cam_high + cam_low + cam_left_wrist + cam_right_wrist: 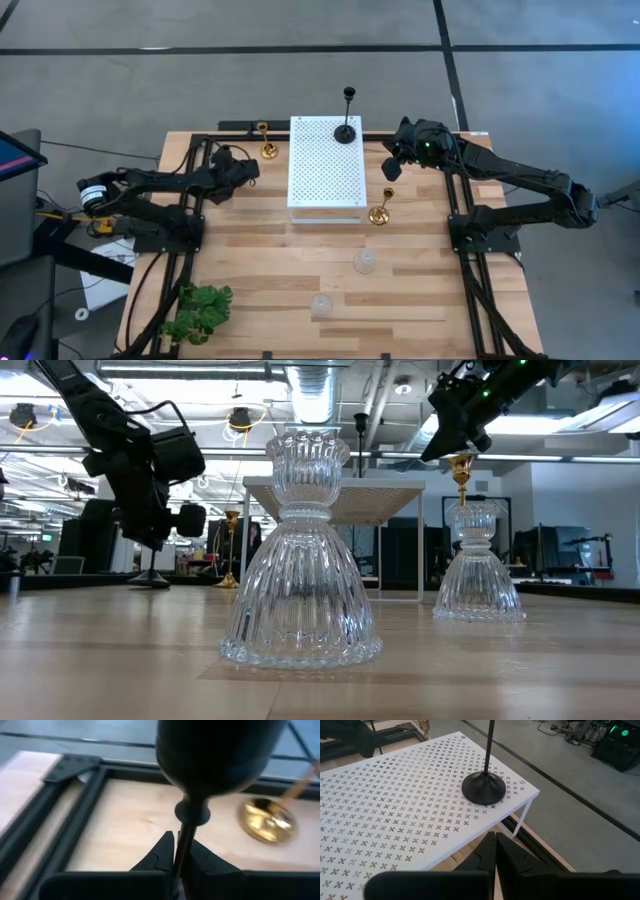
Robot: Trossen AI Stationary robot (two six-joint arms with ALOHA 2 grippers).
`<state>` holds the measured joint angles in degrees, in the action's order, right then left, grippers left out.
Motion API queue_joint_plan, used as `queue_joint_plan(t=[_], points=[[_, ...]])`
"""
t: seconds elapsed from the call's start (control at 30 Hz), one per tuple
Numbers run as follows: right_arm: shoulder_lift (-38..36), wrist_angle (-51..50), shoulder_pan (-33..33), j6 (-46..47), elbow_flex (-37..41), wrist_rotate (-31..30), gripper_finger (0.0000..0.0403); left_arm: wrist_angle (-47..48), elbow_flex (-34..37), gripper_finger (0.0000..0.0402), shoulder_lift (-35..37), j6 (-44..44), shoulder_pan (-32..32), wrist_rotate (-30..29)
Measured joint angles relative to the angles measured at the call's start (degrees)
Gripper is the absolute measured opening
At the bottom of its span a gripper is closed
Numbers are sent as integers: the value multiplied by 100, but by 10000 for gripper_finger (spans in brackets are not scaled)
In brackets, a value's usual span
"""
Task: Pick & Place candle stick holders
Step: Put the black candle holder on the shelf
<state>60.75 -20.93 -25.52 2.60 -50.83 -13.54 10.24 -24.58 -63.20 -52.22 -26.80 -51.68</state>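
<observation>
The left claw [175,862] is closed on the thin stem of a black candle stick holder [220,755], held above the bench [260,260] near a gold holder [267,150] left of the white perforated board [325,170]. The right claw [495,855] is closed and empty beside the board's far right corner, where the other black holder [345,132] stands. A second gold holder [380,213] stands right of the board; two glass holders [364,262] sit nearer the bench front.
</observation>
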Motion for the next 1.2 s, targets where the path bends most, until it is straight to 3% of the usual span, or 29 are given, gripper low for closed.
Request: queue_joint_plan(t=[0.37,0.6,0.87,1.2], points=[[-1,0,0,1,0,0,0,-2,-110,11,1312,1327,479,29],[0,4,0,34,0,0,0,122,-791,10,1847,2231,635,413],[-1,16,0,49,0,0,0,169,-2051,10,1635,3341,784,578],[0,25,0,199,0,0,0,179,-3173,10,465,3747,777,1254]])
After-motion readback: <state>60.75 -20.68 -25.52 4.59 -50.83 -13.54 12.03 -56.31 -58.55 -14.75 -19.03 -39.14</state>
